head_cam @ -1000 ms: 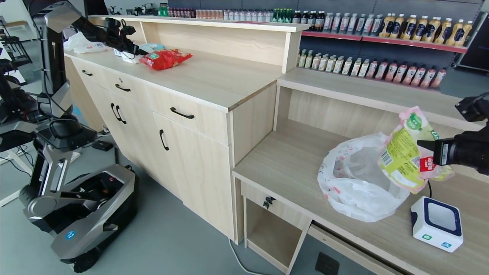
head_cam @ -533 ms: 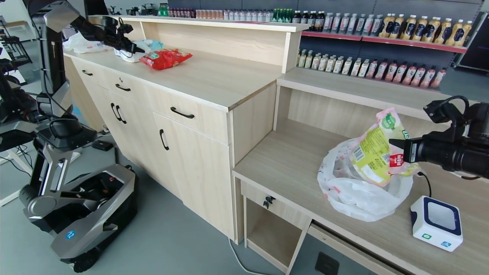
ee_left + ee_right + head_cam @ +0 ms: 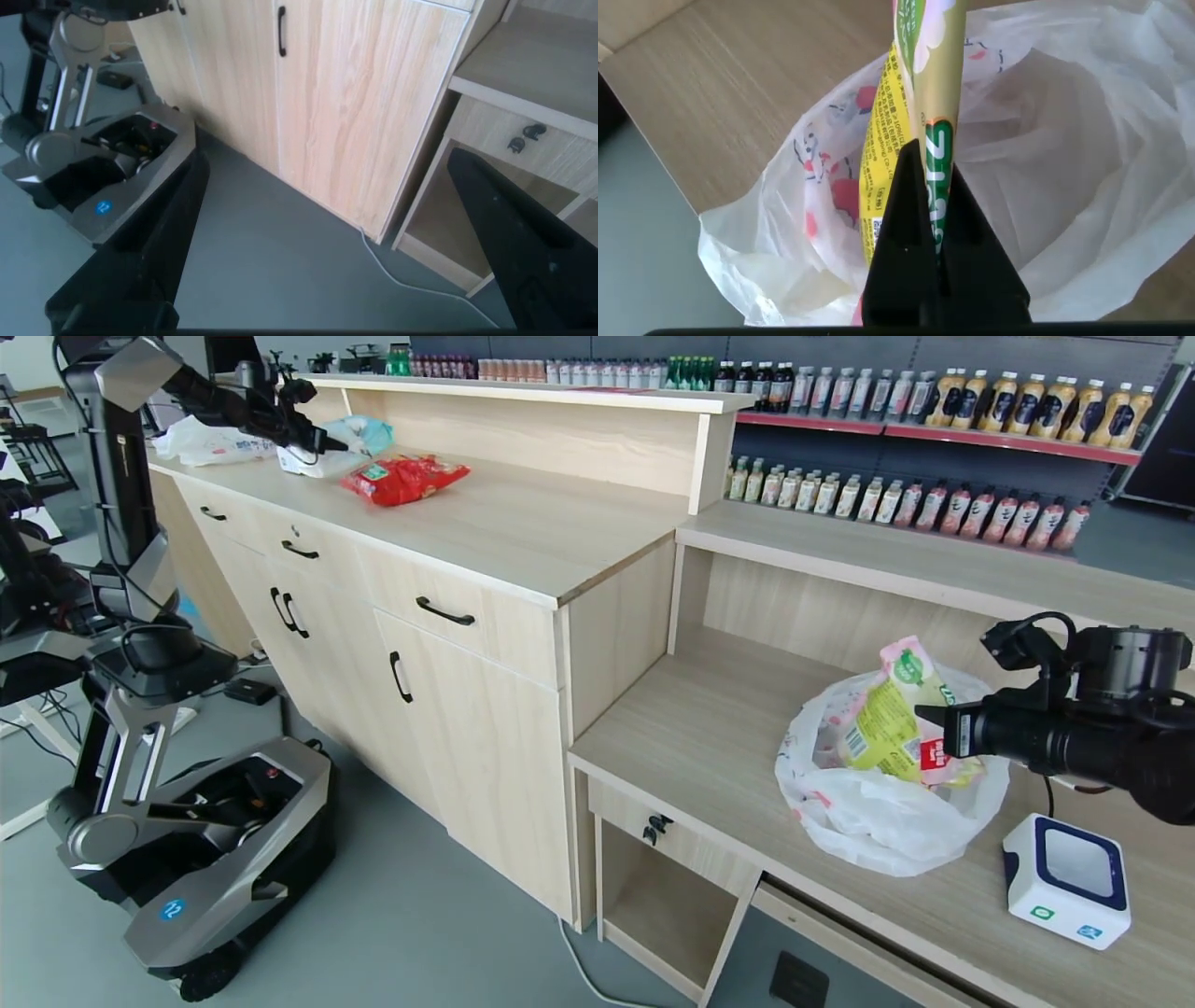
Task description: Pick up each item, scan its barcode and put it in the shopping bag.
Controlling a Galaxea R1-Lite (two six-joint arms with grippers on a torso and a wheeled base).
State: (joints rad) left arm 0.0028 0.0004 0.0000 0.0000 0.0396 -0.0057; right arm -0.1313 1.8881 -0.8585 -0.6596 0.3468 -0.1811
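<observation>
Snack packet (image 3: 882,723) down from beside scanner (image 3: 1067,882), now half inside shopping bag (image 3: 868,821) on table (image 3: 691,728). Right claw (image 3: 936,747) clamped on packet edge. Scan likely done, release next. Left claw (image 3: 327,243) spread wide, empty.

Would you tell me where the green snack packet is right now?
On the head view's right, the green snack packet hangs in the right gripper, partly inside the white shopping bag on the lower counter.
</observation>
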